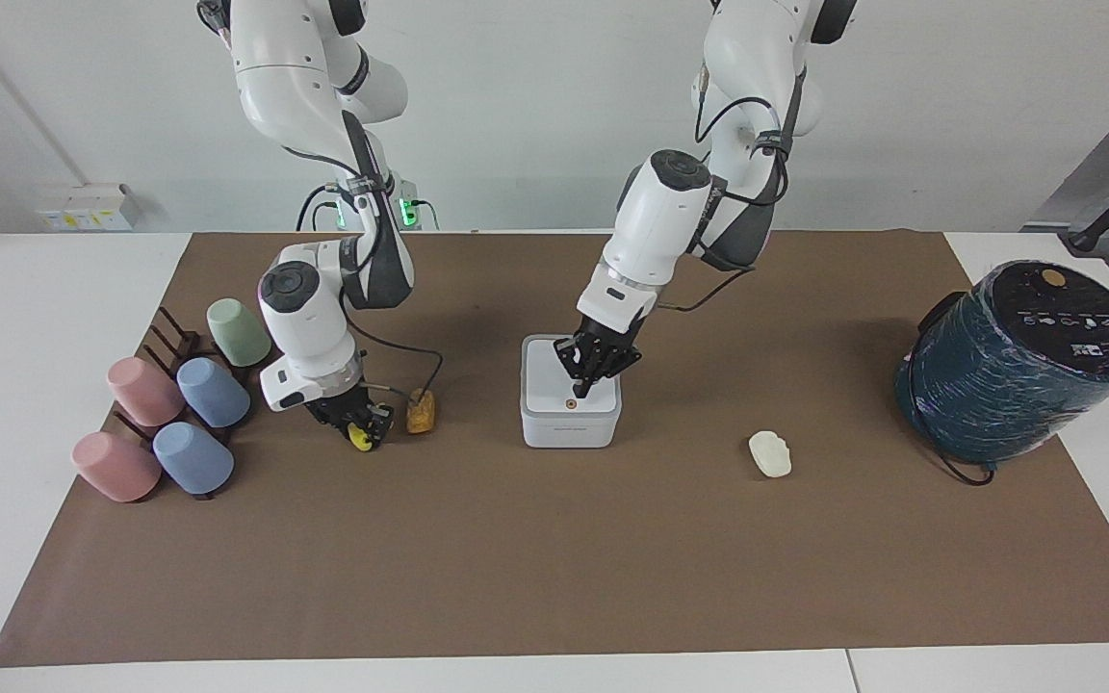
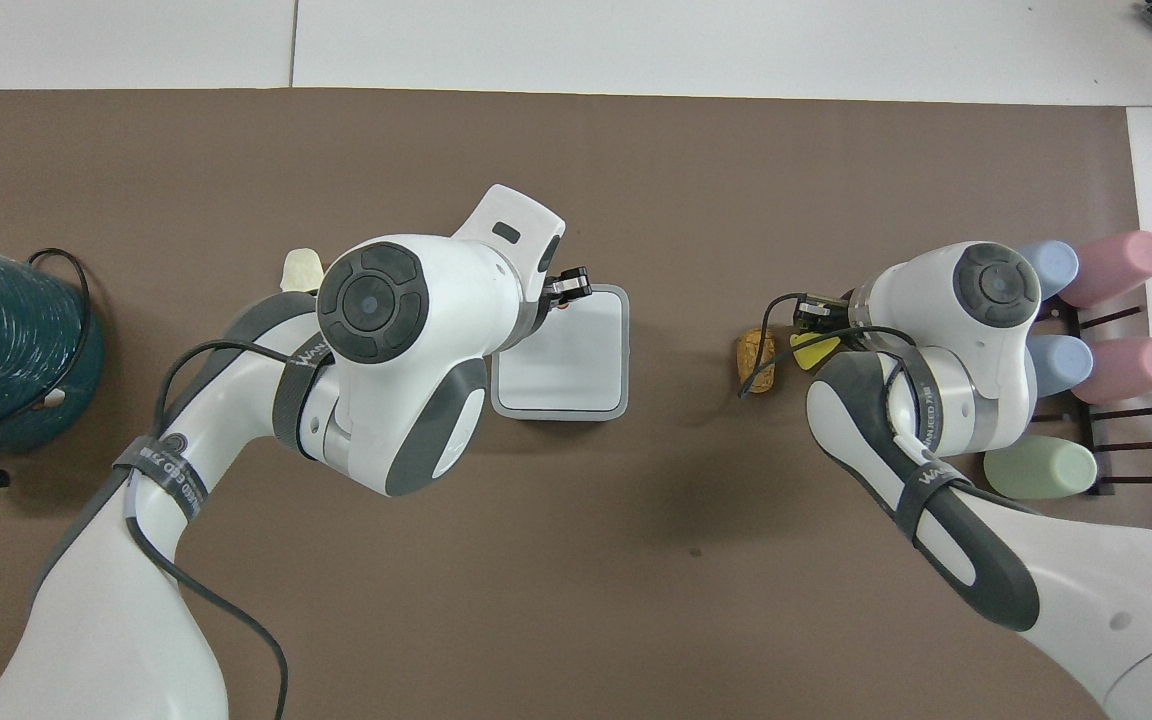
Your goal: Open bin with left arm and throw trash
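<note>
The white square bin [image 1: 554, 431] stands mid-mat with its lid down; it also shows in the overhead view [image 2: 576, 375]. My left gripper [image 1: 580, 387] is shut, with its tips just over the lid by the orange dot [image 1: 569, 405]. My right gripper [image 1: 362, 430] is low at the mat, closing around the yellow trash lump [image 1: 358, 439], which shows in the overhead view [image 2: 818, 350]. The orange-brown lump [image 1: 420, 412] lies right beside it, toward the bin. The creamy white lump [image 1: 769, 454] lies on the mat toward the left arm's end.
A big dark teal cylinder [image 1: 1017, 364] with a black top stands at the left arm's end. Pink, blue and green cups [image 1: 174, 414] lie on a dark rack at the right arm's end, close to the right arm.
</note>
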`<state>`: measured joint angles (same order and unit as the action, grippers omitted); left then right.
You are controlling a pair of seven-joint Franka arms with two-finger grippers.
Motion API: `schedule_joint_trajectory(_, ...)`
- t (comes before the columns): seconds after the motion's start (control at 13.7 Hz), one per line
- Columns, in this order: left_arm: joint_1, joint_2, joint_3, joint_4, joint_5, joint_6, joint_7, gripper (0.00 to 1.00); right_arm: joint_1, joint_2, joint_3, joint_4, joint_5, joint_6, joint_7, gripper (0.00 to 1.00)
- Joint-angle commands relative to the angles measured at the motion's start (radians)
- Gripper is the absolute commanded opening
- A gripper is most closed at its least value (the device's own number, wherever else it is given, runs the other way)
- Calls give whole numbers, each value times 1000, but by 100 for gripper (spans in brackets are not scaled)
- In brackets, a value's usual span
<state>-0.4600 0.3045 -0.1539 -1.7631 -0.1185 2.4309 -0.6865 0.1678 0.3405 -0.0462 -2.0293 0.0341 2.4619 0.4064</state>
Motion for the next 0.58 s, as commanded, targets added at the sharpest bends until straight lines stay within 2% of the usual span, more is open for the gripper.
schedule_joint_trajectory(0.0, -29, 10, 19, -12, -16, 23, -10, 0, -2, 8, 3, 33, 10, -55, 20, 0)
schedule_joint_trajectory(0.22, -45, 28, 20, -22, -16, 23, -8, 0, -2, 5, 3, 89, 10, -121, 20, 0)
schedule_joint_trajectory(0.51, -51, 39, 20, -42, -13, 25, -7, 0, -5, -23, 2, 119, 9, -136, 15, 0)
